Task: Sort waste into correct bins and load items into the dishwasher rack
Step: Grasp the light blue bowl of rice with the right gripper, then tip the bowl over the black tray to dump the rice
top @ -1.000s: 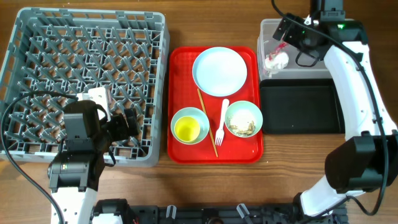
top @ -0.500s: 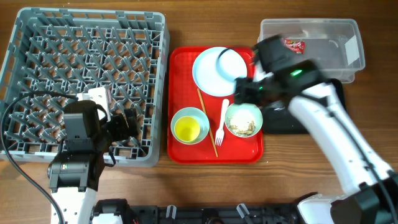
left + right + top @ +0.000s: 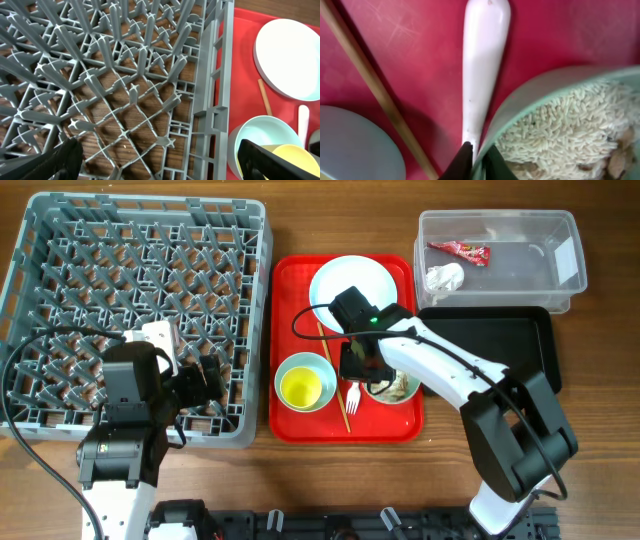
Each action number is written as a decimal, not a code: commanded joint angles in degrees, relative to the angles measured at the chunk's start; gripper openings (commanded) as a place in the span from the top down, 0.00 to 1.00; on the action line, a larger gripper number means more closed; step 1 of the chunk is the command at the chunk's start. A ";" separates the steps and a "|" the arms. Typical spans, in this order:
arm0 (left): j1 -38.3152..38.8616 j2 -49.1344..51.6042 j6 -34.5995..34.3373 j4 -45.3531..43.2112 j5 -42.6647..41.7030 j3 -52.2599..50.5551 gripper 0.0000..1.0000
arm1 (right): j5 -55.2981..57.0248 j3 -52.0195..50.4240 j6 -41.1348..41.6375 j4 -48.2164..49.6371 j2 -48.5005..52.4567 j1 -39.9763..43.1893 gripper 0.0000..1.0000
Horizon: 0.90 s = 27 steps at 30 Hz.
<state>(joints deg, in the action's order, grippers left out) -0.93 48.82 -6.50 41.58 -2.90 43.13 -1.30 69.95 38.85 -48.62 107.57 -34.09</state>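
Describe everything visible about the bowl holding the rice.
The bowl is round, pale blue-green and smooth like plastic. It stands upright on the red tray near its right edge. It holds whitish rice scraps with some beige bits. The fork lies just beside its rim; contact is unclear. The right gripper has a fingertip on each side of the rim, pinching it, and the arm hides part of the bowl from overhead.
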 commanded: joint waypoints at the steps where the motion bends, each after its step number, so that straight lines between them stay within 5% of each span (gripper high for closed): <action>1: -0.48 0.00 -0.37 -0.13 -0.68 0.92 0.00 | 0.42 3.15 -1.44 -2.95 -2.56 0.70 0.96; 8: -0.48 0.00 -0.35 -0.15 -0.68 0.92 0.00 | -4.44 7.45 -6.47 -6.78 -19.10 11.02 0.96; 16: -0.48 0.00 -0.35 -0.15 -0.68 0.92 0.00 | -45.38 -3.17 -23.89 1.27 -17.79 40.79 0.96; 21: -0.48 0.00 -0.35 -0.15 -0.68 0.92 0.00 | -60.52 -13.55 -19.98 12.68 -16.33 50.05 0.96; 27: -0.48 0.00 -0.35 -0.13 -0.68 0.92 0.00 | -69.83 -16.28 -3.93 22.58 -12.39 57.48 0.96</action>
<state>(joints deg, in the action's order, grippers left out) -0.93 48.82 -6.50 41.58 -2.90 43.13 -63.44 53.91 26.79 -28.99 93.25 21.41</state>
